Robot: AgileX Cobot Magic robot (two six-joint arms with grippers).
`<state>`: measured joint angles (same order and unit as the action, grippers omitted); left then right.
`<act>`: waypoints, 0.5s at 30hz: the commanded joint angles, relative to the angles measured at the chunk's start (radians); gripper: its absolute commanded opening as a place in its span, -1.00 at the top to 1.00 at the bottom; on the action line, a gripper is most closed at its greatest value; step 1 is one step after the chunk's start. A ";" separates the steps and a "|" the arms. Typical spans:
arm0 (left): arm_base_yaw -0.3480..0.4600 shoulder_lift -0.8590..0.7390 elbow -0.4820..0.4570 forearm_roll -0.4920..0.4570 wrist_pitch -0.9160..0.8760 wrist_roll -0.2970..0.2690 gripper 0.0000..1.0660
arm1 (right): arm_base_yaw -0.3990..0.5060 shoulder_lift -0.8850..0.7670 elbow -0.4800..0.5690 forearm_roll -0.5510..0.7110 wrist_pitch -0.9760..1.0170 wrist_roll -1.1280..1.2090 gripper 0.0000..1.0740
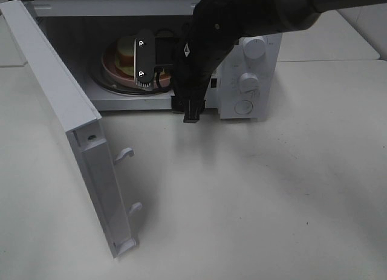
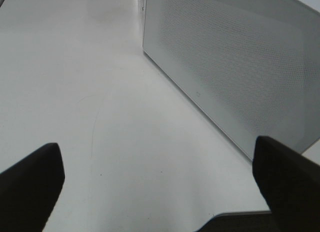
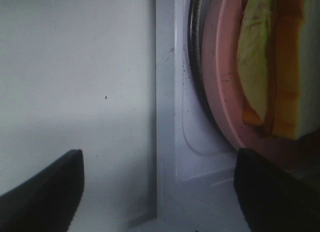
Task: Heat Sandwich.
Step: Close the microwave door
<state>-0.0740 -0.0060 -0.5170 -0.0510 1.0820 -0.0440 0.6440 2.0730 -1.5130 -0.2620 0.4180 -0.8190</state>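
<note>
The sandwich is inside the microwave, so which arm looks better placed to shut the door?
Probably the left: the left gripper is open, empty and faces the door. The right gripper is inside the microwave beside the plate and would have to back out first.

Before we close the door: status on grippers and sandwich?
Left gripper jaws open, empty, over table. Right gripper jaws open, empty, at microwave mouth. Sandwich on pink plate inside. Right arm in door path.

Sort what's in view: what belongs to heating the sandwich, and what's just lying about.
Job: sandwich, pink plate, microwave, open door, right gripper.
Just there: table, left gripper.
</note>
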 commanded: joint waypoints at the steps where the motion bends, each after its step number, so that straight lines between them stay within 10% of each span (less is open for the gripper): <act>1: -0.002 -0.016 0.002 -0.001 -0.015 0.003 -0.82 | -0.004 -0.056 0.041 0.002 -0.010 0.016 -0.45; 15: -0.002 -0.016 0.002 -0.001 -0.015 0.003 -0.82 | -0.004 -0.255 0.262 0.002 -0.037 0.123 -0.42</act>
<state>-0.0740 -0.0060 -0.5170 -0.0510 1.0820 -0.0440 0.6440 1.8490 -1.2740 -0.2620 0.3920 -0.7140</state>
